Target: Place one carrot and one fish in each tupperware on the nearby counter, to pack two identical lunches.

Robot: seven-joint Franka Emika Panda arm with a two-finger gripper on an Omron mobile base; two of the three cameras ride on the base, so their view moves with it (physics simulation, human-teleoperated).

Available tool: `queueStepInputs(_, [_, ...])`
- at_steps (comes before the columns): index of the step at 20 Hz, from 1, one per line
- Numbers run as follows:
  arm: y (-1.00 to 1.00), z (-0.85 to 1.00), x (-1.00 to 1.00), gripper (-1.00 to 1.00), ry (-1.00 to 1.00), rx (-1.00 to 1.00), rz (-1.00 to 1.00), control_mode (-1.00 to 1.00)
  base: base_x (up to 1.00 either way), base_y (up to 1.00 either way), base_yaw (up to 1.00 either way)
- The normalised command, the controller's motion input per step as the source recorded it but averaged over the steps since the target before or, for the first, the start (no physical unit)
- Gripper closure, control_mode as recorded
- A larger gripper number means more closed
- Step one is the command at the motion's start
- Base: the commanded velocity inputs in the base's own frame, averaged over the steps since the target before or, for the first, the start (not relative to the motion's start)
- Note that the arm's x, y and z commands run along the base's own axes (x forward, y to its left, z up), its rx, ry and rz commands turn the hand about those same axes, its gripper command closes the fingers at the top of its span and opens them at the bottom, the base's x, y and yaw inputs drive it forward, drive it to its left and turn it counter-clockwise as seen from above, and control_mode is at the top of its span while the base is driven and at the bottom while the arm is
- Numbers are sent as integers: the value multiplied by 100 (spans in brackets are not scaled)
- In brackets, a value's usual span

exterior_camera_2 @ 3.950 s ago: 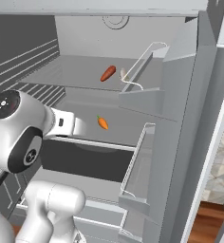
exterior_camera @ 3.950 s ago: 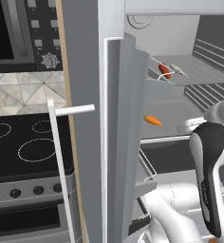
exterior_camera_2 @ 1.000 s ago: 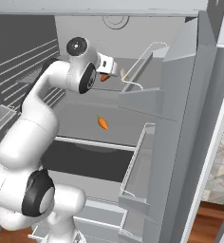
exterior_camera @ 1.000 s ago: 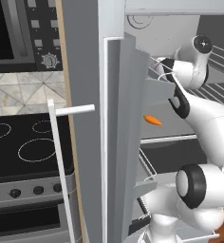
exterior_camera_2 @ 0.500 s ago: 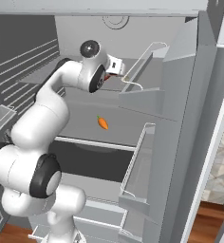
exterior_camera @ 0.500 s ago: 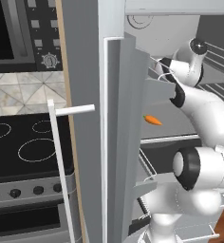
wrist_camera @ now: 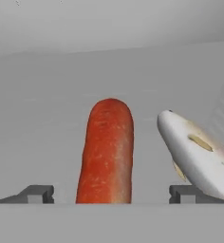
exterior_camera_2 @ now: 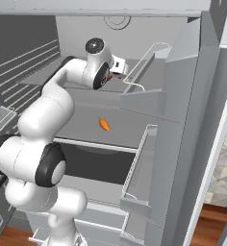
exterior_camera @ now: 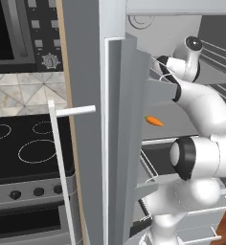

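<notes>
On the fridge's upper shelf lies a plain red-orange carrot (wrist_camera: 107, 152), pointing away from the hand. My gripper (wrist_camera: 111, 194) is open, one fingertip (wrist_camera: 38, 193) on each side of the carrot with a gap to both. A slim silver-white fish (wrist_camera: 199, 154) lies just right of the carrot, over the right fingertip. From the base cameras, the arm reaches up into that shelf, the hand (exterior_camera_2: 118, 66) next to the door bin. One shelf lower lies a second, bright orange carrot (exterior_camera: 154, 121) (exterior_camera_2: 104, 124).
The fridge door (exterior_camera: 122, 143) stands open on the left, and its bins (exterior_camera_2: 149, 81) crowd close beside the hand. A dark drawer (exterior_camera_2: 94, 161) sits under the lower shelf. A black stovetop (exterior_camera: 24, 148) lies left of the fridge.
The arm has risen from low in front of the fridge to the upper shelf. In the last second the hand pushed further in toward the red-orange carrot.
</notes>
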Motion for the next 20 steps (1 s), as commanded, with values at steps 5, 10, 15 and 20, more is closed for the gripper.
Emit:
queueStepInputs(5, [0,-52,0,100,2,-1,0,-100,0,0,0])
queueStepInputs(10, [9,-55,-2,100,-15,0,0,-100,0,0,0])
queueStepInputs(15, [4,-29,-78,100,-6,0,0,-100,0,0,0])
queueStepInputs(20, [0,2,-100,100,0,0,1,-100,0,0,0])
